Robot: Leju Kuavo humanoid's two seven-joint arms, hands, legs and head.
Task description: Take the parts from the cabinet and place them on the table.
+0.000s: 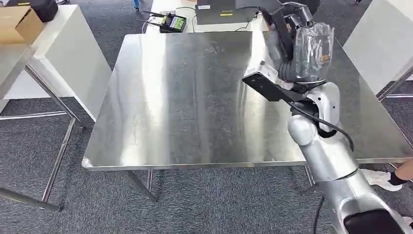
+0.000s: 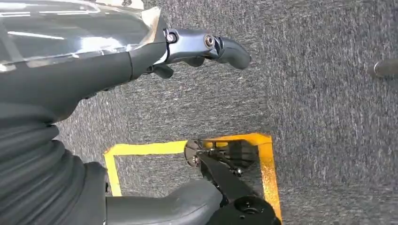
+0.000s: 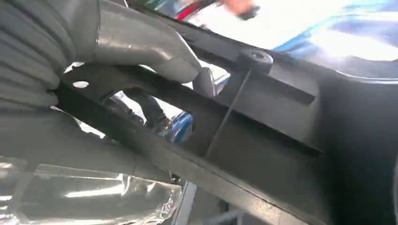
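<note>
The right hand (image 1: 303, 51) hangs over the far right part of the steel tabletop (image 1: 185, 107), its fingers (image 3: 145, 44) clamped on a flat black part (image 1: 267, 84) that passes between thumb and fingers. The left hand (image 2: 141, 56) hangs above grey carpet (image 2: 328, 93), fingers (image 2: 225, 47) apart and holding nothing.

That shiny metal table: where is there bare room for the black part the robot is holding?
Nearly all of the steel table is bare: the whole stretch from its left edge across the middle, and the near edge. The far right corner is crowded, where the right hand holds the black part above it.
</note>
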